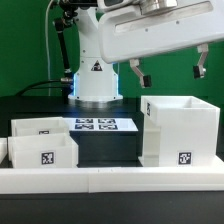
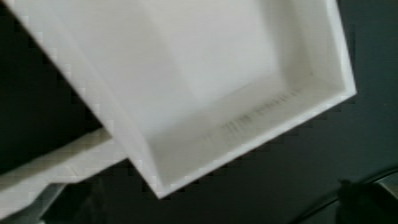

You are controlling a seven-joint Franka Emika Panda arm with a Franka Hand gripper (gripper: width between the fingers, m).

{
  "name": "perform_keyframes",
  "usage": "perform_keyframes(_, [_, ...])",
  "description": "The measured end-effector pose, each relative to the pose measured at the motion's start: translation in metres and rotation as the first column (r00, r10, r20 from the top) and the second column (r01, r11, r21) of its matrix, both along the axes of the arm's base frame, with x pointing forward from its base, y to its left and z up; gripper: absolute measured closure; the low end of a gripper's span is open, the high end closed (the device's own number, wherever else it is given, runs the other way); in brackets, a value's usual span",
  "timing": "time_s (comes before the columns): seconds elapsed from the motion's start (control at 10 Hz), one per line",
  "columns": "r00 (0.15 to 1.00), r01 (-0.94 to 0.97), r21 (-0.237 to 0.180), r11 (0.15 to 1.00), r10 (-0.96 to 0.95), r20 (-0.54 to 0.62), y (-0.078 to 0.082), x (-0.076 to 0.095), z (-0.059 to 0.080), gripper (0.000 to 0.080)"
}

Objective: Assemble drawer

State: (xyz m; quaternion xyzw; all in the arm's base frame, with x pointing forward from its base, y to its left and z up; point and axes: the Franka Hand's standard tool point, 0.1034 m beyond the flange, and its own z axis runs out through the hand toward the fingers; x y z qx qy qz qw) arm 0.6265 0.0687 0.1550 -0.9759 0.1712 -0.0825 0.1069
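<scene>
Foreground: long low white border rail (image 1: 110,182) lies across the black table (image 1: 105,150) at its near edge.
Gripper: two-finger gripper (image 1: 168,70) hangs high, its dark fingers (image 1: 137,73) spread wide, nothing between them.
Beneath: tall white cube-like plastic shell (image 1: 180,130) stands upright at the exterior view's right, its open top clear of the fingers and a tag on its front.
Wrist view: the shell's white walled inside (image 2: 196,80) fills about half the picture.
Left: small shallow white front tray (image 1: 42,152), with the rear tray (image 1: 40,127) just behind it.
Centre: marker board (image 1: 105,125) lies flat before the robot base (image 1: 97,85).
</scene>
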Motion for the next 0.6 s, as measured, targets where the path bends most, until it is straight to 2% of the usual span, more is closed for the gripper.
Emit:
perform_keyframes(0.3, [0.987, -0.159, -0.043, 0.986, 0.16, 0.023, -0.003, -0.001, -0.002, 0.015])
perform_keyframes(0.4, [0.96, -0.274, -0.1, 0.956, 0.278, 0.023, -0.017, -0.006, -0.006, 0.015])
perform_keyframes(0.6, [0.923, -0.377, -0.147, 0.914, 0.384, 0.02, -0.048, -0.007, -0.009, 0.015])
